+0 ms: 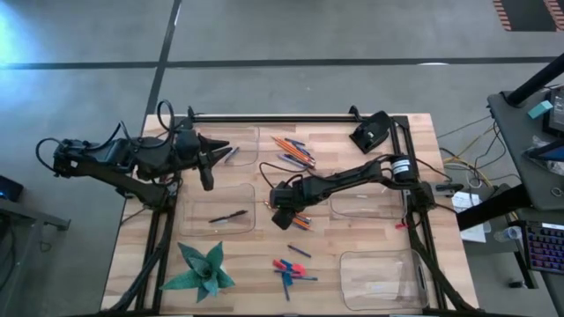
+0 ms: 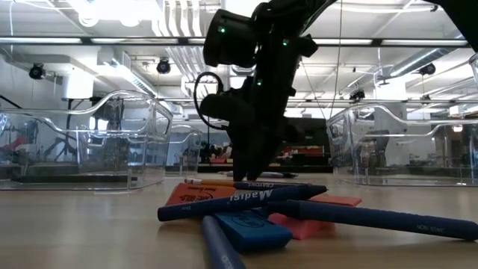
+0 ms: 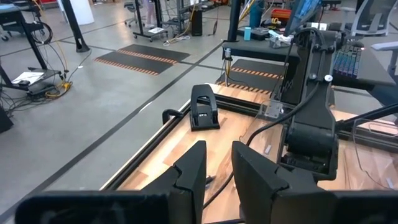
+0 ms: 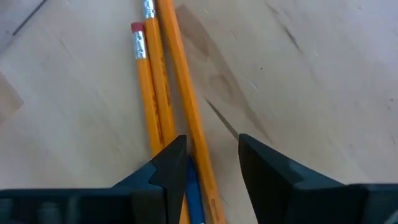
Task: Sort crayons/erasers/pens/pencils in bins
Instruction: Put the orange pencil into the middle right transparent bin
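Right hand over the pencils

I am reaching my right hand (image 4: pixel 208 158) down, fingers parted, straddling one orange pencil (image 4: pixel 186 99) on the tabletop (image 4: pixel 311 74).

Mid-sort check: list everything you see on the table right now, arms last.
bins: four, clear, two on the left, two on the right
pencils: several, orange, some under the right gripper, more in the far-middle pile
erasers: at least three, pink-red and blue, in the near-edge pile
blue sticks: several, in the near-edge pile, one loose just beyond it
dark pen: one, inside the near left bin
green folded shape: one, at the near left
black device: one, at the far right corner
left gripper: open, empty, over the far left
right gripper: open, astride an orange pencil, mid-table
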### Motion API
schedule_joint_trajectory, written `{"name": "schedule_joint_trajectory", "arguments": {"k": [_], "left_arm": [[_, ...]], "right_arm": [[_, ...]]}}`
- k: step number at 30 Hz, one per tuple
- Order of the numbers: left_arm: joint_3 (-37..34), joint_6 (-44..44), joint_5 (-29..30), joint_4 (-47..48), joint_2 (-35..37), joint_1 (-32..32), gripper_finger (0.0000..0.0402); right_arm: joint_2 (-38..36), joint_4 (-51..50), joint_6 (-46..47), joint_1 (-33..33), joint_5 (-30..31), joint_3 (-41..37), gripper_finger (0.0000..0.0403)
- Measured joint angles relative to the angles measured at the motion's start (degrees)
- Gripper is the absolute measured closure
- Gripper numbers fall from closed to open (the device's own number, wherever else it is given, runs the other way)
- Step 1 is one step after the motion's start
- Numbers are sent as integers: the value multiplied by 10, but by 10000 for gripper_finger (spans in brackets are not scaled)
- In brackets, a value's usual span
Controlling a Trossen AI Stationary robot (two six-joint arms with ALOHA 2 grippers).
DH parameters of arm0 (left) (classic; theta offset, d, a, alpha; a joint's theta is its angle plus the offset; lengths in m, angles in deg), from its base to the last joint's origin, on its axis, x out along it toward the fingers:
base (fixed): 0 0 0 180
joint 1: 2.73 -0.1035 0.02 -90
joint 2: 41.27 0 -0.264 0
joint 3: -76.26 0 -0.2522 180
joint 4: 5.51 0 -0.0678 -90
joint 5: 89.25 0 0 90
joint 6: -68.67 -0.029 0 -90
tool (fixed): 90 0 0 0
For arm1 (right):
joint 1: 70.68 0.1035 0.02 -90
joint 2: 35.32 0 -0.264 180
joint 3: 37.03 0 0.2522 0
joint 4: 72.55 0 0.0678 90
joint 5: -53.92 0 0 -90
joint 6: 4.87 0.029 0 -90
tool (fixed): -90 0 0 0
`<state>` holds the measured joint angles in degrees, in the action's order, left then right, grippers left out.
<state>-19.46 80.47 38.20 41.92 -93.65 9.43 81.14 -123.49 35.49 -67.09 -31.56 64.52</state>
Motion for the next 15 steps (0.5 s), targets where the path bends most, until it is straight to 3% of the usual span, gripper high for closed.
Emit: {"name": "schedule_joint_trajectory", "arguments": {"k": [6,15], "left_arm": [[0,1,0,0,0,0,338],[0,1,0,-1,0,0,338]], "right_arm": [[11,3,-11,-2,38,0,277],[30,2,-40,-2,46,2,306]]}}
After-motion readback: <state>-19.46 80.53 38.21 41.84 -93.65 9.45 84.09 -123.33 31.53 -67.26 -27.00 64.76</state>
